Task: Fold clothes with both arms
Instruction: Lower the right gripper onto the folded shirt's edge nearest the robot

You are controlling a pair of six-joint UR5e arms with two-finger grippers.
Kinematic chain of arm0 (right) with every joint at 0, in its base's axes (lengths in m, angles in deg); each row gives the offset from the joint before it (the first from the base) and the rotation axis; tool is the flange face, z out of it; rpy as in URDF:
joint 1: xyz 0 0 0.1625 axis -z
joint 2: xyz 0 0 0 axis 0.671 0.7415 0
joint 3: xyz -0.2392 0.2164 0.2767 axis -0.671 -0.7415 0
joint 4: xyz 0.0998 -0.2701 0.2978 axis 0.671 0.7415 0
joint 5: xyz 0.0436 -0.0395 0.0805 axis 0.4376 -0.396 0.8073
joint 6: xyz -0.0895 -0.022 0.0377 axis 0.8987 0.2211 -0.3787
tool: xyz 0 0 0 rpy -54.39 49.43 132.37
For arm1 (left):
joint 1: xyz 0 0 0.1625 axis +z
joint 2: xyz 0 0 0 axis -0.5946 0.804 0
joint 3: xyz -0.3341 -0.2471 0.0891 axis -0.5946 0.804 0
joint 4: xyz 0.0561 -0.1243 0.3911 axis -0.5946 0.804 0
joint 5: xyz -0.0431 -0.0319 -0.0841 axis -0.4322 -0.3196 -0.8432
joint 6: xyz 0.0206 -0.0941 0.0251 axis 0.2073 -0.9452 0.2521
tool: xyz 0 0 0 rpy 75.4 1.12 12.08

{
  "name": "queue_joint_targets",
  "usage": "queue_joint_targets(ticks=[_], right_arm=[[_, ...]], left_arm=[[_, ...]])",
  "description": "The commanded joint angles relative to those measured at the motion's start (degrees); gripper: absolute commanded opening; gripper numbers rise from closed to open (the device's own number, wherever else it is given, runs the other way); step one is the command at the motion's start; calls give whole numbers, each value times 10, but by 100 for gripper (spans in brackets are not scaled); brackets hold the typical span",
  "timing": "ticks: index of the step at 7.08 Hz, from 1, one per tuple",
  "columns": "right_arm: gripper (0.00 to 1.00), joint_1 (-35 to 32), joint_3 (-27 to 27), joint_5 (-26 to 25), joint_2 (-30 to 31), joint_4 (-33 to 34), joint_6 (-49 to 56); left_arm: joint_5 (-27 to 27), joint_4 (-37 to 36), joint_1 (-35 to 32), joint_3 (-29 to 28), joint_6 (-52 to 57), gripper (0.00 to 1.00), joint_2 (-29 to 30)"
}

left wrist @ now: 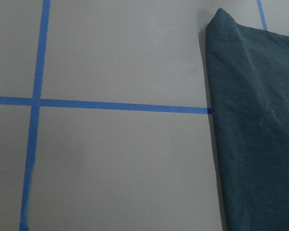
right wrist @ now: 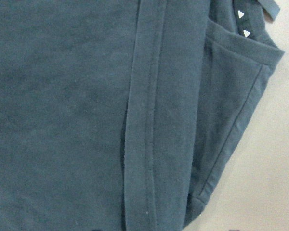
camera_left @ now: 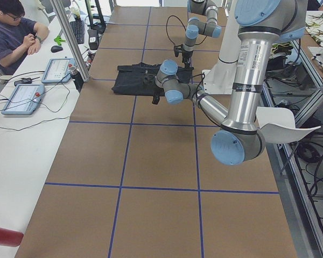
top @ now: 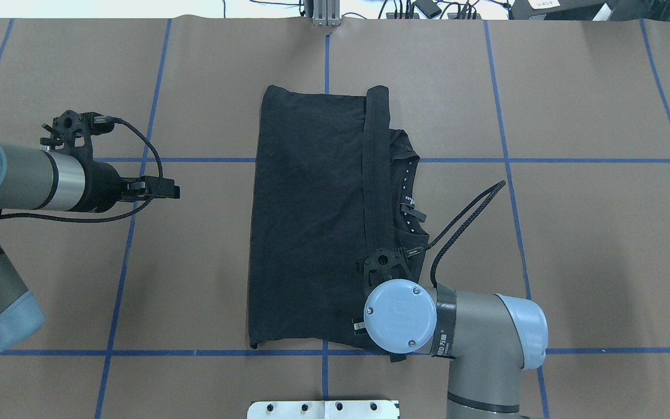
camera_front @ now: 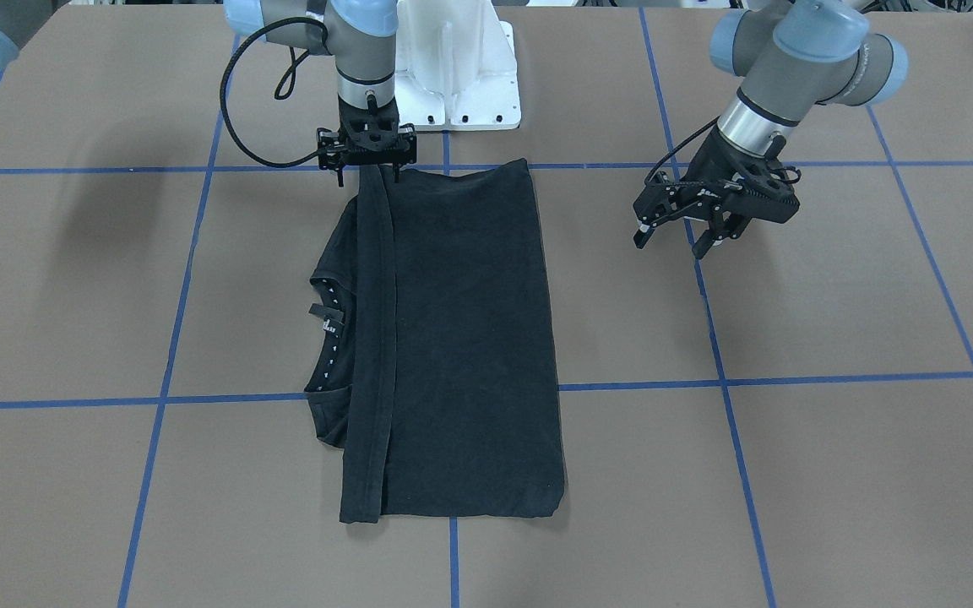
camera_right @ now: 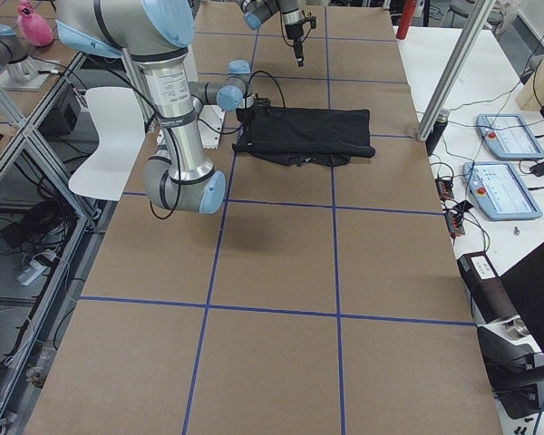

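The black T-shirt (camera_front: 470, 338) lies folded lengthwise on the brown table, plain back up, also in the overhead view (top: 306, 221). Its hem band (camera_front: 377, 321) runs along the fold, and the collar (camera_front: 330, 329) with small white marks pokes out beside it. My right gripper (camera_front: 368, 176) points straight down over the band's end nearest the robot, jaws apart astride it. The right wrist view shows the band and sleeve (right wrist: 149, 120) lying flat. My left gripper (camera_front: 671, 245) is open and empty, above bare table on the shirt's other side. The left wrist view shows the shirt's edge (left wrist: 255, 120).
The white pedestal base (camera_front: 457, 67) stands just behind the shirt's near end. Blue tape lines (camera_front: 790, 380) cross the brown table. An operator (camera_left: 13, 27) sits at a side table with tablets (camera_left: 21, 97) beyond the table's far edge.
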Motion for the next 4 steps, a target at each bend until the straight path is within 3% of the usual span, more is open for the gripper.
queue_joint_targets(ticks=[1,2,4], right_arm=[[92,19,-5,2,-2,24,12],[91,20,-5,5,-1,25,12],[75,20,0,11,-1,29,35]], left_arm=[[-11,0,2,-1,-2,100,3],[-12,0,2,-1,-3,100,4],[-13,0,2,-4,-3,100,7]])
